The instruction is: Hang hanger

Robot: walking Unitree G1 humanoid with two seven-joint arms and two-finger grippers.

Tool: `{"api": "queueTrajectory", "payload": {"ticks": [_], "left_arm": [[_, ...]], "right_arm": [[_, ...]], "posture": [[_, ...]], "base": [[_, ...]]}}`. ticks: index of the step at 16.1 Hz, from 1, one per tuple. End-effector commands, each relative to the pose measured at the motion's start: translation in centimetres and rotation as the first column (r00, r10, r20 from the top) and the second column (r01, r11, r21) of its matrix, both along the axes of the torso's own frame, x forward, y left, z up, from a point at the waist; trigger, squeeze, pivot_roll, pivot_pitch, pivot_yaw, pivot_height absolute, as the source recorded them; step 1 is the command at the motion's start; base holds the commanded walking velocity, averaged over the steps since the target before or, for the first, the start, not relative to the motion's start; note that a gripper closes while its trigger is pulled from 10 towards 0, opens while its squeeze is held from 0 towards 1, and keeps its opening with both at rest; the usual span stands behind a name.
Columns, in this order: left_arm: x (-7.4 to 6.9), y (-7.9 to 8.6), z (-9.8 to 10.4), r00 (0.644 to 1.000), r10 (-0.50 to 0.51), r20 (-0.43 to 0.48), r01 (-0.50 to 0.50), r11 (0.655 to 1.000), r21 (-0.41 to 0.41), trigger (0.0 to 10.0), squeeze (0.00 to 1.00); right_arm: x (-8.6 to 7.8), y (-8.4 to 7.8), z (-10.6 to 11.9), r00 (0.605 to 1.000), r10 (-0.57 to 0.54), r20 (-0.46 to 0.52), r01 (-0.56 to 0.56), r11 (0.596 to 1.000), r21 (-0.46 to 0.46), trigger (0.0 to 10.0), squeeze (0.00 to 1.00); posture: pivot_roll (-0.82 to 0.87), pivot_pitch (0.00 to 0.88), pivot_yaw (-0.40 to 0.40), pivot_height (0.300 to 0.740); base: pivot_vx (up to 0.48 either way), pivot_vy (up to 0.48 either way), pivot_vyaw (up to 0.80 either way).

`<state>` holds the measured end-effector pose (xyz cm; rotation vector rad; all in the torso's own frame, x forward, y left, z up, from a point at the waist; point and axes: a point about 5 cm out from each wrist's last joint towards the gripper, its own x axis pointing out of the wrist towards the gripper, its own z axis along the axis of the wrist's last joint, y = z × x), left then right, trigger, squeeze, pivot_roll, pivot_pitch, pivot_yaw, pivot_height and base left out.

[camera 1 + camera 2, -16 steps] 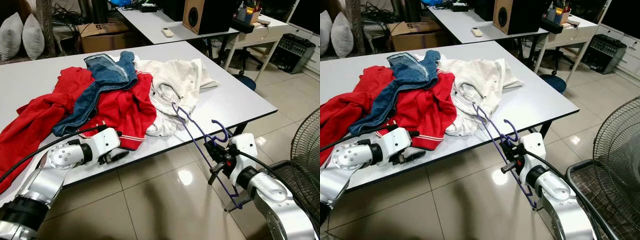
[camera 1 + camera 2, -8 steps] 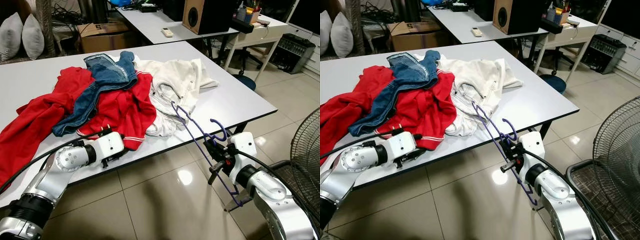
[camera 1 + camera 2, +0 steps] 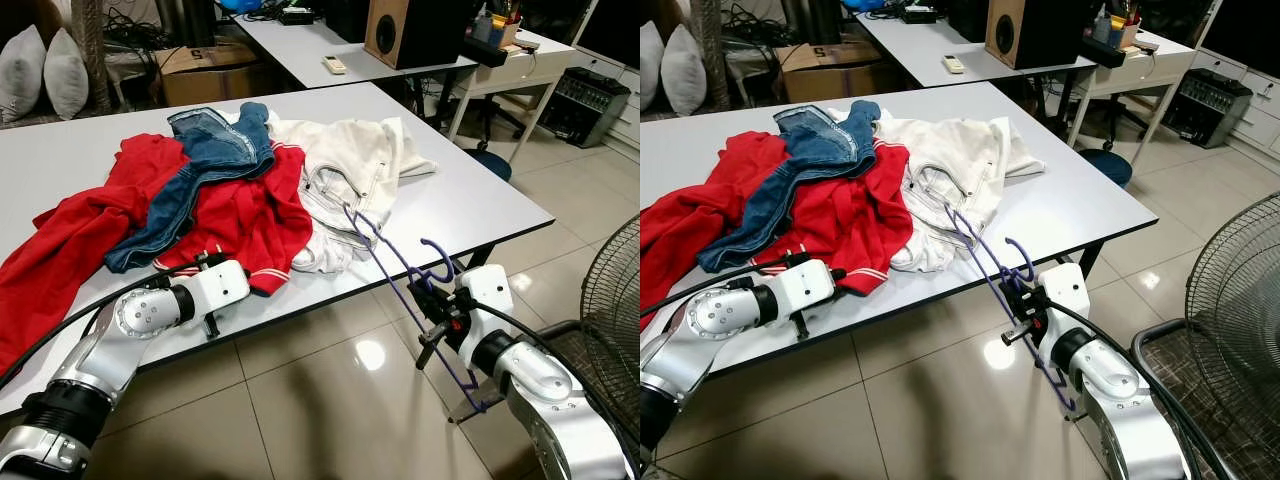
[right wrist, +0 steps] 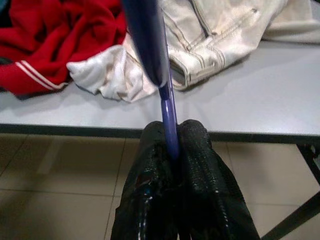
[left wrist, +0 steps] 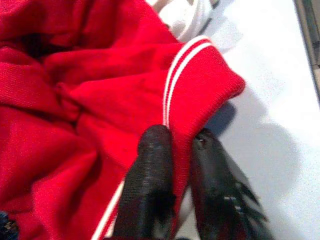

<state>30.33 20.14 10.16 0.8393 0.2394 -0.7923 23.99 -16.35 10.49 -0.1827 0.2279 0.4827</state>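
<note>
A: What is different from one second ago?

B: The left gripper (image 5: 177,145) has moved only a little at the front edge of the tabletop (image 3: 470,190) and still points mostly sideways. Before, its fingers pointed sideways at the edge and held nothing. Now they reach the striped cuff of the red garment (image 3: 235,215), which lies near the front edge, left of the middle.

A: Is that claw closed on it?

B: Almost. In the left wrist view the two black fingers (image 5: 152,175) stand close together, with the red cuff and its white stripes between them. I judge that they pinch the cloth, but the grip looks shallow, only on the hem.

A: And the other one?

B: The right gripper (image 4: 172,145) has not changed place. It is off the table, just beside the front right corner, above the floor. Its fingers are pressed together on the thin rod of the blue hanger (image 3: 400,275).

A: Where does the hanger lie?

B: It is tilted. Its upper end rests on the white garment (image 3: 350,165) near the front edge; its lower end hangs over the tiled floor (image 3: 330,400), and its hook curls up just beside the right wrist.

A: What does this mean for the task?

B: I think the robot is preparing to put the red garment on the hanger; the hanging itself is not yet begun.
</note>
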Motion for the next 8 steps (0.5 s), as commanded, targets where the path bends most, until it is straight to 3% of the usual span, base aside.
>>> {"api": "queueTrajectory", "payload": {"ticks": [1,3,5,8], "left_arm": [[0.7,0.1,0.9,0.999,0.023,0.023,-0.022,1.000,-0.018,0.0,0.00],[1.1,0.2,1.5,0.998,0.044,0.033,-0.043,0.998,-0.039,0.0,0.00],[2.1,0.0,3.1,0.992,0.093,0.082,-0.084,0.990,-0.113,0.0,0.00],[3.9,-1.3,6.3,0.982,0.120,0.143,-0.084,0.968,-0.235,0.0,0.00]], "right_arm": [[0.3,0.0,0.4,1.000,0.006,0.025,-0.006,1.000,-0.009,10.0,0.00],[0.3,-0.1,0.5,0.999,0.010,0.033,-0.010,1.000,-0.008,10.0,0.00],[0.1,-0.6,0.8,0.999,0.041,0.037,-0.041,0.999,0.005,10.0,0.00],[-1.4,-0.4,2.6,0.970,0.238,0.045,-0.242,0.960,0.140,10.0,0.00]], "posture": [[-0.08,0.000,-0.036,0.740],[-0.08,0.000,-0.034,0.740],[-0.08,0.000,-0.032,0.740],[-0.08,0.000,-0.029,0.740]], "base": [[0.000,0.000,0.00],[0.000,0.000,0.00],[0.000,0.000,0.00],[0.000,0.000,0.00]]}}
